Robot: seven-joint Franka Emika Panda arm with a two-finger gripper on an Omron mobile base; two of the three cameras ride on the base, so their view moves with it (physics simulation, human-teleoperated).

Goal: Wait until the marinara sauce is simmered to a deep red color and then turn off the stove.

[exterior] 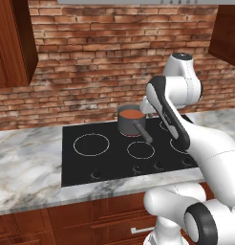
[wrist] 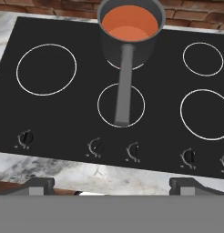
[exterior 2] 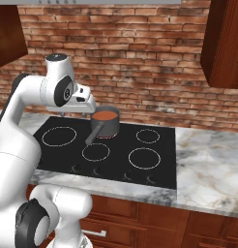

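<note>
A red brick wall (exterior: 90, 62) fills twelve o'clock. Dark wooden cupboards (exterior: 14, 43) hang at ten and two. A marble counter (exterior: 24, 162) tops wooden drawers (exterior: 67, 222) at six.

From behind my right side I see the stove (exterior 2: 159, 170), black glass set into the marble bench (exterior 2: 208, 160), with white ring outlines on it and a row of small knobs (exterior 2: 126, 176) along its near edge. A dark grey saucepan (exterior 2: 109, 127) stands on the back middle burner, handle (exterior 2: 94, 133) pointing toward the near edge. The marinara sauce (exterior 2: 106, 116) in it looks orange-red. My hand (exterior 2: 82, 100) hangs just left of the saucepan, above the glass. Behind runs a brick wall (exterior 2: 140, 58), with wooden cabinets (exterior 2: 225, 43) at the upper right.
</note>
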